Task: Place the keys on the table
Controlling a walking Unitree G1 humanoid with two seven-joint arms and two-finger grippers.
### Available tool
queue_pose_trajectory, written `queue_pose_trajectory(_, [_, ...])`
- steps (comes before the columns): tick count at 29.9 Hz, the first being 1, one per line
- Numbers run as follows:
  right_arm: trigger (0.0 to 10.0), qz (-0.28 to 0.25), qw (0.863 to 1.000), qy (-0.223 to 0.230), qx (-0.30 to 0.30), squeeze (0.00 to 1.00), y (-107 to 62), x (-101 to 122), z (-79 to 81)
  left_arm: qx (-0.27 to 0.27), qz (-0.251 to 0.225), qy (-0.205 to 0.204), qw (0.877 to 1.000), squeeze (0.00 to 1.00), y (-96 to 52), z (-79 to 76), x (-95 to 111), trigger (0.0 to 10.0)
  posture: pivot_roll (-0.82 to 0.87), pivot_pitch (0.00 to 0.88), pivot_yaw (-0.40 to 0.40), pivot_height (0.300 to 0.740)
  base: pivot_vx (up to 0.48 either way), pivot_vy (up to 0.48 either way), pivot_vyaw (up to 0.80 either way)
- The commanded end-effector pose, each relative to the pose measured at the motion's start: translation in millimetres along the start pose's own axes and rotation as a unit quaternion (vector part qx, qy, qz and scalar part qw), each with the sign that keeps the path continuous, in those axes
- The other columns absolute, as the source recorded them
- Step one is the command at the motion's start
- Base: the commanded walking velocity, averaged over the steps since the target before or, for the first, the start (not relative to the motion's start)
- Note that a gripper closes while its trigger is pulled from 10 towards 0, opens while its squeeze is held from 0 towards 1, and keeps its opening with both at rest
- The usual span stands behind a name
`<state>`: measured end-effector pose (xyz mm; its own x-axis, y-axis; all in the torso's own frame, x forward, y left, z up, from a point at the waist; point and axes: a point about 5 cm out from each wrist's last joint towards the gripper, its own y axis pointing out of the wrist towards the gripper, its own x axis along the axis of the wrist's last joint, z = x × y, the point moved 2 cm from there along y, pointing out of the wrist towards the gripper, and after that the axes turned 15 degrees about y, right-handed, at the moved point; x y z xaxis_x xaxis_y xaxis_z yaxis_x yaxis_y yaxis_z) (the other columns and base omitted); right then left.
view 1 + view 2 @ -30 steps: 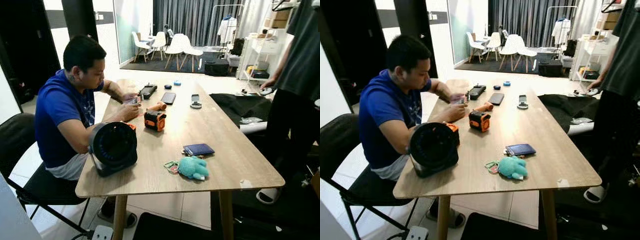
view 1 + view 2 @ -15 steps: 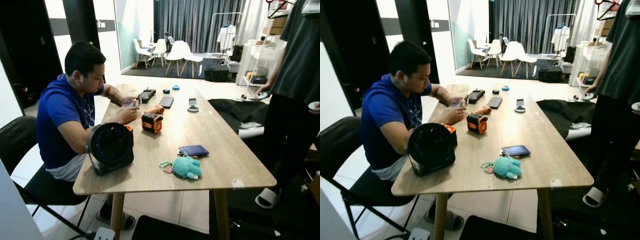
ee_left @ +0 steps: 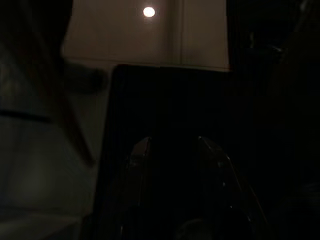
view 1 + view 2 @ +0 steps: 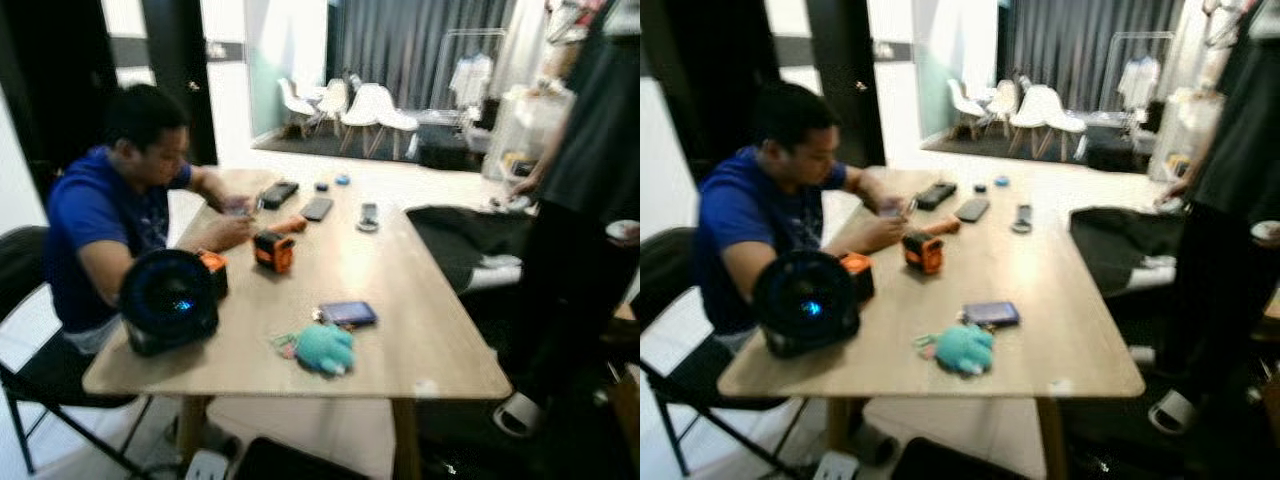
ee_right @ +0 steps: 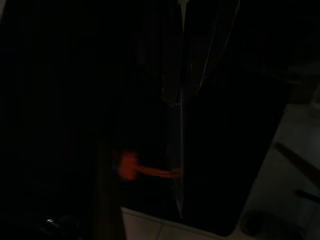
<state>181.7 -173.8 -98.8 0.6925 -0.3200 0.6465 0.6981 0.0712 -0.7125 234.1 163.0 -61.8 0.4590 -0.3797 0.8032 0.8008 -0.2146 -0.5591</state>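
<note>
Blurred head views showed the keys (image 4: 290,345), on a teal plush keychain (image 4: 325,348), lying on the wooden tabletop (image 4: 420,330) near its front edge, with a dark wallet (image 4: 347,313) just beyond at 1 o'clock and a black round fan (image 4: 170,298) well off at 9 o'clock. A seated person in blue (image 4: 95,225) worked at the tabletop's left side; another stood at the right. Left hand (image 3: 172,150): fingers apart, nothing held; right hand: too dark, cannot tell.
</note>
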Motion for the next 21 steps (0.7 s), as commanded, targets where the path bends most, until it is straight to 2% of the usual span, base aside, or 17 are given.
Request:
queue_pose_trajectory(1, [10.0, 0.001, 1.000, -0.001, -0.005, 0.00, 0.0, 1.0, -2.5, -0.005, 0.018, 0.002, 1.000, 0.00, -3.0, -1.2, -8.5, 10.0, 0.06, 0.025, 0.038, 0.740, 0.000, 0.000, 0.00])
queue_pose_trajectory(14, [10.0, -0.003, 1.000, 0.001, -0.015, 0.00, -1.5, 2.0, -8.4, -0.024, 0.018, 0.015, 0.999, 0.00, -1.1, -5.7, -6.3, 10.0, 0.06, 0.023, 0.041, 0.740, 0.000, 0.000, 0.00])
queue_pose_trajectory(19, [10.0, -0.016, 0.999, -0.002, -0.032, 0.00, -4.2, 6.1, -18.9, -0.030, 0.014, 0.017, 0.999, 0.00, -0.7, -6.6, -4.9, 10.0, 0.06, 0.022, 0.041, 0.740, 0.000, 0.000, 0.00])
queue_pose_trajectory(21, [10.0, -0.046, 0.997, -0.009, -0.068, 0.00, -9.6, 14.2, -36.4, -0.046, -0.002, 0.043, 0.998, 0.00, -1.2, -9.0, -1.1, 10.0, 0.06, 0.022, 0.041, 0.740, 0.000, 0.000, 0.00])
